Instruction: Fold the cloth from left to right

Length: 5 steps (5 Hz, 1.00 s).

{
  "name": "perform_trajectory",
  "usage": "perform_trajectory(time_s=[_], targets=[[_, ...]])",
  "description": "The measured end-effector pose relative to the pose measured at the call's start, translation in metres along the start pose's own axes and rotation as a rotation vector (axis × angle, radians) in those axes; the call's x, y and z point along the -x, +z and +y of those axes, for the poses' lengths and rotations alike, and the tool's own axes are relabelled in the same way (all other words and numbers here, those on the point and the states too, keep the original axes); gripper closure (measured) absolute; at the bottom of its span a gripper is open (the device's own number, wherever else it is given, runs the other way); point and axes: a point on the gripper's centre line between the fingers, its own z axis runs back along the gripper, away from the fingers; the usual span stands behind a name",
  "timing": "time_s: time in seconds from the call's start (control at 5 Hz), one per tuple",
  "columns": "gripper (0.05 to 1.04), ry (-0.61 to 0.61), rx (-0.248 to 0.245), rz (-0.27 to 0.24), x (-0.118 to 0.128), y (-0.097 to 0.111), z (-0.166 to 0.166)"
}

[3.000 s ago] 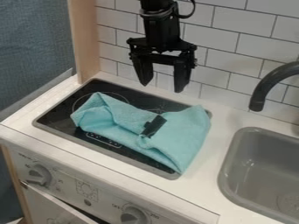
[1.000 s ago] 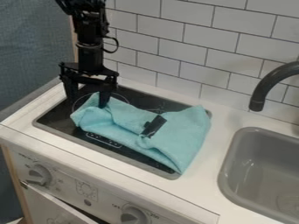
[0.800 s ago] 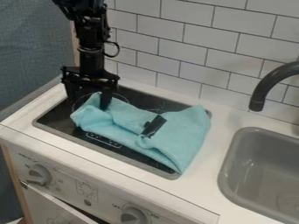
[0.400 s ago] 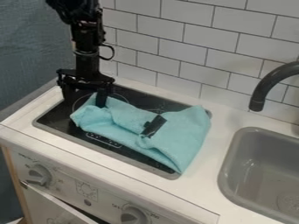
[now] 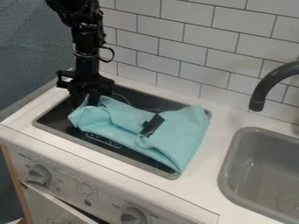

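The cloth [image 5: 182, 131] is spread over the hob [image 5: 53, 116], with most of its body set rightward and nearer the viewer from the fingers [image 5: 93, 97]. The fingers are placed above the hob's left part, at the cloth's left end. They are clenched, and a pinch of the cloth's upper left edge appears to be caught between them; how deep the bite goes cannot be told.

The cloth's long axis is laid along the hob's own length, slanting from the hob's left end down to its near right corner. Its narrow, bunched end is pointed at the hob's left end. Its broad end is fanned over the hob's right edge, one corner being directed at the near right corner and another at the far right one. A black strip [image 5: 152, 125] is seen across the middle of the cloth, above the hob's centre.

The fold seems barely begun: the left end is still to be brought over. By judgement, the pinched end is to be raised first, then carried rightward along the hob's length and laid down on the broad part. If the lift is kept too low, the whole cloth may be dragged across the hob. With a shallow pinch, the soft edge may be lost, or only the top layer may be taken.
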Motion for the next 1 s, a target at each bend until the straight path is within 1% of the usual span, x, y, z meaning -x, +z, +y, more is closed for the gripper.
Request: perform_trajectory(time_s=[0.2,0.4,0.6,0.8,1.0], targets=[[0.95,0.003,0.0,0.002,0.0,0.0,0.001],[1.026,0.04,0.014,0.003,-0.002,0.003,0.012],[1.034,0.088,0.027,0.006,-0.005,0.006,0.031],[1.034,0.097,0.052,0.008,-0.009,0.014,0.032],[1.034,0.086,0.097,0.026,-0.008,0.018,0.026]])
